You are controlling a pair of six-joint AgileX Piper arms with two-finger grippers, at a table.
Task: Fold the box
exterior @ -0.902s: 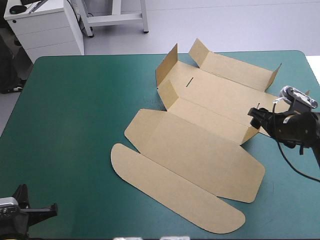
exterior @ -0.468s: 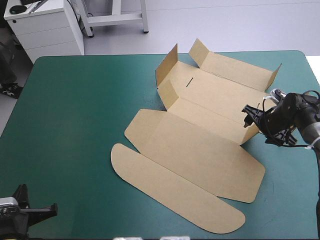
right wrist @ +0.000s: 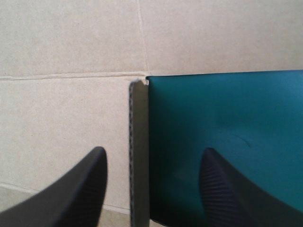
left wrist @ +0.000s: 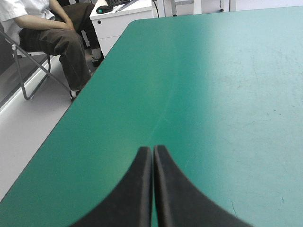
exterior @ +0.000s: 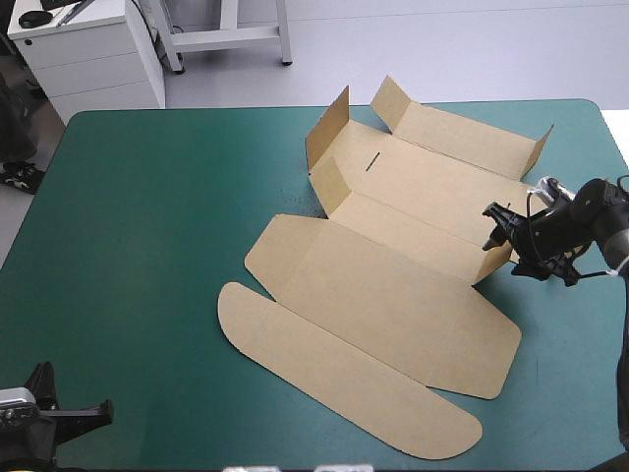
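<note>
1. Your right gripper (exterior: 494, 232) has turned at the wrist since earlier, with its tips kept at the right side flap (exterior: 494, 259) of the box (exterior: 393, 285). Your left gripper (exterior: 79, 413) has not moved from the table's near left corner.
2. The right gripper's black fingers stand apart and straddle the flap's upright edge. One finger is over brown board, the other over the teal-green cover (right wrist: 227, 118).
3. The left gripper's fingers are pressed together in one pointed arch above bare cover.
4. The box lies right of mid-table. Its far walls are partly raised, and the lid and rounded tuck flap (exterior: 344, 374) lie flat toward the near edge.
</note>
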